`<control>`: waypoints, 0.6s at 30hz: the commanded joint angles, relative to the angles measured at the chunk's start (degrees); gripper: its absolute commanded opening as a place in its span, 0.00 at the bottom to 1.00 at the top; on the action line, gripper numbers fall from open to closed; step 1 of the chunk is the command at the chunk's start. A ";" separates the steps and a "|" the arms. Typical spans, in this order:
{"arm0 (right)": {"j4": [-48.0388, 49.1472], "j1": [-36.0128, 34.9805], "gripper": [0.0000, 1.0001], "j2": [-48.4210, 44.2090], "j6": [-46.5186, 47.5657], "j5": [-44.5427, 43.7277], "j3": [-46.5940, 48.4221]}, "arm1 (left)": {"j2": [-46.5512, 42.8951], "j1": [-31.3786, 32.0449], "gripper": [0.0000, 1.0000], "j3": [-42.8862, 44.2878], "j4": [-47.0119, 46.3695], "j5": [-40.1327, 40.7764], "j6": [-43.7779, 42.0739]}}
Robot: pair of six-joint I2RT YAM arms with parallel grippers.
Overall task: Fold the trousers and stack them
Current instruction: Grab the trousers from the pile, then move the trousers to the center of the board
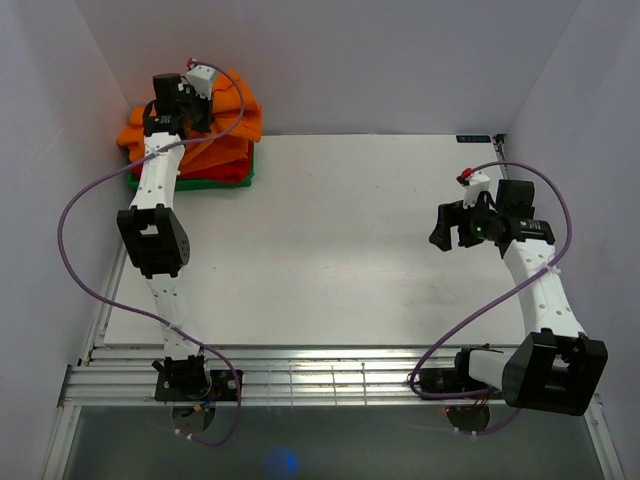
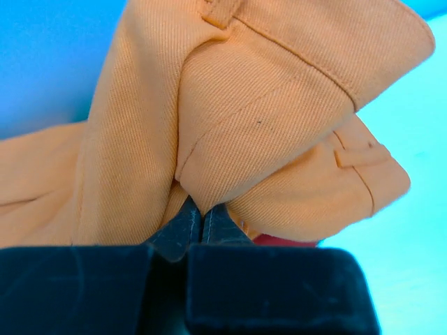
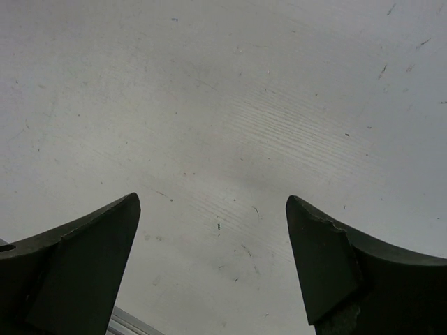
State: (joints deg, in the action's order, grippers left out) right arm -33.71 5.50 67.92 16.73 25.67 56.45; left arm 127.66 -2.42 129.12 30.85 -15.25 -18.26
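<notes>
My left gripper (image 2: 201, 218) is pinched tight on a fold of the bright orange cloth trousers (image 2: 272, 118) heaped far left — well apart from my wide-spread, empty right gripper (image 3: 213, 237).

Two grippers (image 2: 202, 225) (image 3: 211, 201); one bin (image 1: 190, 184) (trousers (image 1: 236, 116) uncountable)

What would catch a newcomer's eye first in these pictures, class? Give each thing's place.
The bright orange trousers, heaped at the far left corner of the white table, stand out most, with the left gripper shut on a fold of them. The right gripper hangs open above that table, on its right side.
</notes>
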 commanded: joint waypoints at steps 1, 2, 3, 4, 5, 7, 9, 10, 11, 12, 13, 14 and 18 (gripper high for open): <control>1.02 -0.14 0.90 0.28 -0.21 1.22 3.84 | -13.30 0.48 0.00 2.98 -4.92 -8.82 8.22; 0.93 -0.14 0.90 0.37 -0.38 1.22 4.28 | -15.31 0.48 0.00 2.98 -5.01 -11.62 9.29; 0.84 -0.14 0.90 0.54 -0.73 1.22 5.42 | -16.38 0.48 0.00 2.98 -5.36 -13.22 10.51; 0.76 -0.14 0.90 0.55 -0.82 1.31 6.04 | -17.34 0.57 0.00 2.98 -5.54 -14.88 13.14; 0.76 -0.14 0.90 0.55 -0.91 1.31 6.57 | -19.27 0.57 0.00 2.98 -5.80 -16.73 14.56; 0.67 -0.05 0.90 0.55 -1.26 1.31 8.59 | -21.12 1.01 0.00 2.46 -6.77 -22.00 17.54; 0.58 0.21 0.90 0.37 -1.52 1.66 9.99 | -24.10 1.45 0.00 0.71 -8.17 -26.56 22.73; 0.58 0.39 0.90 0.37 -1.79 1.92 11.48 | -24.99 4.23 0.00 -0.18 -8.61 -27.72 23.70; 0.49 1.17 0.90 0.28 -1.96 2.36 12.28 | -25.96 5.22 0.00 -1.14 -9.05 -28.52 24.49; 0.40 1.79 0.90 0.20 -2.23 3.32 13.07 | -27.01 6.62 0.00 -2.20 -9.75 -28.79 25.28; 0.32 2.75 0.90 0.19 -2.75 4.03 14.82 | -28.67 9.59 0.00 -4.56 -10.19 -28.27 25.73; 0.14 5.29 0.90 0.28 -3.10 4.99 15.79 | -29.30 11.01 0.00 -5.80 -10.81 -28.26 26.52; -0.65 15.22 0.90 1.51 -4.77 11.32 20.45 | -29.13 20.67 0.00 -8.97 -12.21 -26.15 27.49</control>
State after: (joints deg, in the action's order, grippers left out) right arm -34.26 14.26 68.73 14.04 31.48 72.29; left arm 99.44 13.02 122.10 21.82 -39.07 6.15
